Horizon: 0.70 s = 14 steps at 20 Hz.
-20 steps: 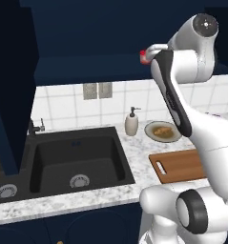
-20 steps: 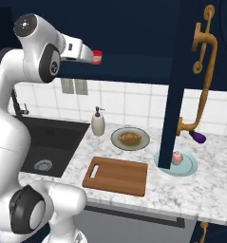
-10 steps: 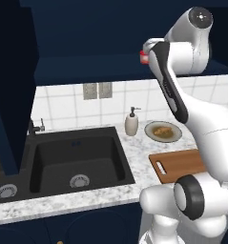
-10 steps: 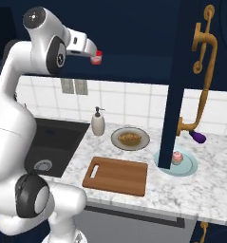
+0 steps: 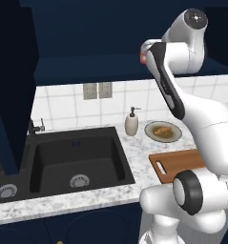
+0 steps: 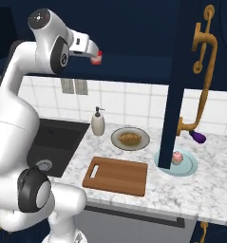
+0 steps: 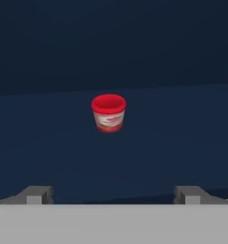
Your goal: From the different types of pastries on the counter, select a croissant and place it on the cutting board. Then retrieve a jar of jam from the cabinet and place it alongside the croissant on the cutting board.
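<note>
- Left base view: the white arm reaches up toward the dark navy wall cabinet (image 5: 110, 33), its wrist hiding most of the gripper. On the white marble tabletop (image 5: 139, 147) the small golden-brown croissant (image 5: 162, 130) lies on a round plate (image 5: 150, 129), not on the flat brown wooden cutting board (image 5: 182, 164), so the first step looks undone.
- Right base view: the gripper (image 6: 96, 58) is raised at shelf height beside the small squat red-lidded jar of jam (image 6: 98, 57); contact is impossible to judge here. The pink-frosted cupcake (image 6: 176, 157) sits on a pale blue plate (image 6: 191, 167) behind the open cabinet door.
- Hand view: the jar stands upright on the dark shelf, well ahead, centred between the grey fingertips (image 7: 36, 194), which are spread wide and hold nothing.
- Risk: closing too early would miss the jar; a skewed advance could tip it off the shelf. Bringing jam first leaves the croissant unplaced.
</note>
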Tool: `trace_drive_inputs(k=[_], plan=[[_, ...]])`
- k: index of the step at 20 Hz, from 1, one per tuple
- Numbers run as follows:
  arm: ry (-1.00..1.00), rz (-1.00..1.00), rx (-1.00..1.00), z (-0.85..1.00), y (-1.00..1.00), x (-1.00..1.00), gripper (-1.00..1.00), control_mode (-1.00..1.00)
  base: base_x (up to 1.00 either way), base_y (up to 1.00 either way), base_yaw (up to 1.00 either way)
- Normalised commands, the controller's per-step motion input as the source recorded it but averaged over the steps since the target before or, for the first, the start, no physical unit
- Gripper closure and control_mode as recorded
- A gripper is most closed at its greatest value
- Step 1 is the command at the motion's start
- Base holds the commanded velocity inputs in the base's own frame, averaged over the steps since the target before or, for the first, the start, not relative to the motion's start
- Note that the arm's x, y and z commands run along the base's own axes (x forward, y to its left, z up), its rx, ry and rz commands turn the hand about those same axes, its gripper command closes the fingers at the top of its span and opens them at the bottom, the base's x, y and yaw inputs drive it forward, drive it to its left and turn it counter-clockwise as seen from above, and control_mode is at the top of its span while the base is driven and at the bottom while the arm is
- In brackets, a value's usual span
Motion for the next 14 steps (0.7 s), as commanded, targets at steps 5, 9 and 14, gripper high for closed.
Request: trace_drive_inputs(k=[5,9,14], plan=[[0.00,0.00,0.00,-0.18,-0.04,0.29,-1.00,-1.00,0.00,0.00,0.00],[0.00,0.03,0.00,-0.09,-0.09,0.34,-1.00,-1.00,0.00,0.00,0.00],[0.00,0.07,0.00,0.00,-0.01,0.13,-1.00,-1.00,0.00,0.00,0.00]])
